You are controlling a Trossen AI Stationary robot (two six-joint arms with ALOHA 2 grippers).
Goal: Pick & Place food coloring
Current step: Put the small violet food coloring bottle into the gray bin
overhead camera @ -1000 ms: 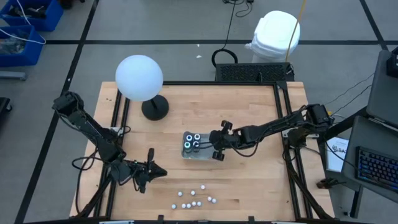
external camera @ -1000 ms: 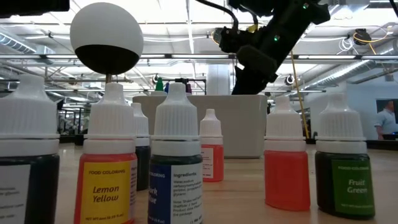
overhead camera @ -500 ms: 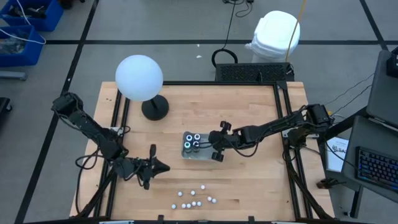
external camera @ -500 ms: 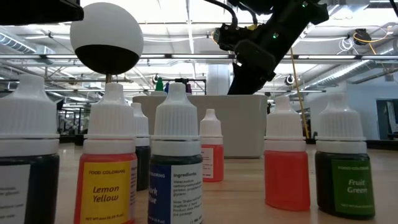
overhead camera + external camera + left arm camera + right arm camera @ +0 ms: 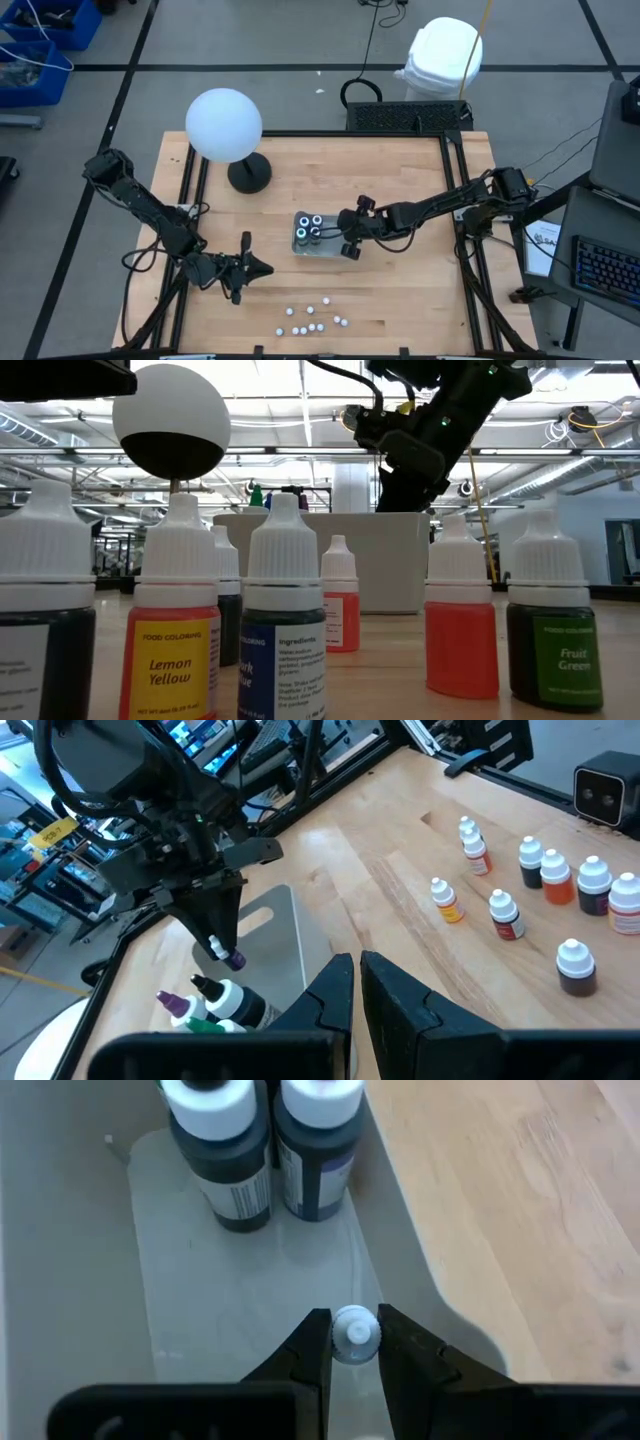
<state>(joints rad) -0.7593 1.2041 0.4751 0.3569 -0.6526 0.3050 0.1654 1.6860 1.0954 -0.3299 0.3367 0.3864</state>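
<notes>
Since a second ago the left gripper (image 5: pixel 262 267) has slid a little, its fingers nearly closed and empty, while the right arm has barely shifted. Pinched by its white cap between the right gripper's (image 5: pixel 353 1342) dark fingers hangs one food coloring bottle (image 5: pixel 354 1334), directly over the grey plastic tray (image 5: pixel 90 1230). Just ahead of those fingers, several dark-bodied bottles (image 5: pixel 222 1145) already stand upright in the tray. Farther out, well apart on the pale wooden table (image 5: pixel 400 290), about nine small white-capped bottles (image 5: pixel 312 318) wait, so I judge the job under halfway. Bottles are smooth, cylindrical, ribbed-capped.
</notes>
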